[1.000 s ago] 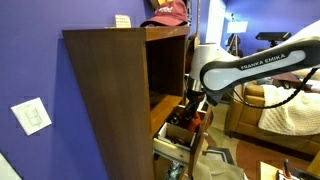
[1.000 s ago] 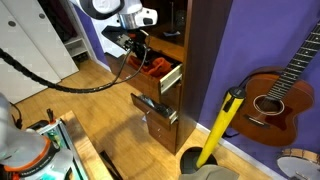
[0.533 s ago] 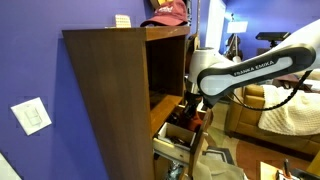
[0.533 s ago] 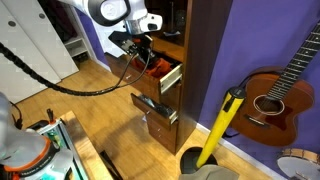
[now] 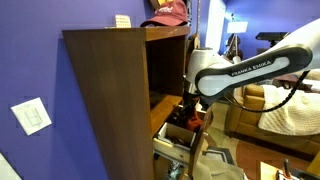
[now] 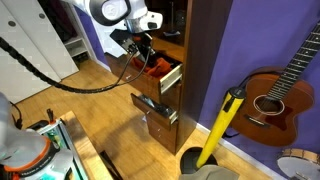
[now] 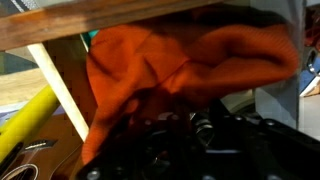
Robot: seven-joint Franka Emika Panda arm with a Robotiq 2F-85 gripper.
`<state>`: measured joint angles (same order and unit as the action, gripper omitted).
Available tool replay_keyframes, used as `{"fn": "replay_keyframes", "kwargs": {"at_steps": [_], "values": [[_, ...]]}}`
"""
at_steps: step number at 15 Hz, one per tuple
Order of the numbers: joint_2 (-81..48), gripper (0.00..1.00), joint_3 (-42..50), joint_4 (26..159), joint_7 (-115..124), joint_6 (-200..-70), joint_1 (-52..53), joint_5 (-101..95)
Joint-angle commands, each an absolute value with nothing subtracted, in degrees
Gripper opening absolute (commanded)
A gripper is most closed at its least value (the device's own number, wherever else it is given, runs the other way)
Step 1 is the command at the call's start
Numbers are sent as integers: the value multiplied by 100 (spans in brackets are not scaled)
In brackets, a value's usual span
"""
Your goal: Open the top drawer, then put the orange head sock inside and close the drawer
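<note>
The robot's hand (image 6: 141, 48) hangs low over the open top drawer (image 6: 172, 78) of the brown cabinet (image 6: 200, 50), with a black cable (image 6: 118, 75) looping down beside it. The orange head sock (image 6: 155, 66) lies bunched inside that drawer, directly under the hand. A lower drawer (image 6: 152, 103) also stands pulled out beneath, and further right a yellow stick (image 6: 222, 125) and a guitar (image 6: 270, 100) lean by the purple wall. In the wrist view the sock fills most of the frame, draped against the hand's own black fingers. The fingers themselves are half lost among fabric and shadow, so whether the hand is open, closed or gripping the knit cannot be told. The sock appears to be in place, leaving the release, the retreat and the closing push. The dangers lie there. If a finger catches the loose knit, lifting away could drag the sock back out, perhaps into the drawer gaping below. If a fold rides over the drawer's rim or sits high inside, the shove home could pinch it against the cabinet and jam the front short of shut. The dangling cable could also snag the drawer's corner.
</note>
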<state>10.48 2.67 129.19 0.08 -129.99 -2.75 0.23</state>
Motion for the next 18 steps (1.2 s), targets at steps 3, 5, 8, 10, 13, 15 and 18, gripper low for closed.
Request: {"fn": "replay_keyframes", "kwargs": {"at_steps": [3, 5, 8, 10, 13, 15, 18], "values": [[1769, 81, 405, 13172, 65, -13284, -367, 192], [1957, 96, 463, 13204, 141, -13333, -439, 212], [2061, 100, 515, 13228, 335, -13245, -620, 64], [2018, 100, 513, 13274, 528, -13243, -774, -80], [1876, 73, 598, 13357, 594, -13341, -861, 43], [1787, 56, 647, 13421, 526, -13532, -845, 153], [1578, 34, 670, 13465, 401, -14023, -779, 281]]}}
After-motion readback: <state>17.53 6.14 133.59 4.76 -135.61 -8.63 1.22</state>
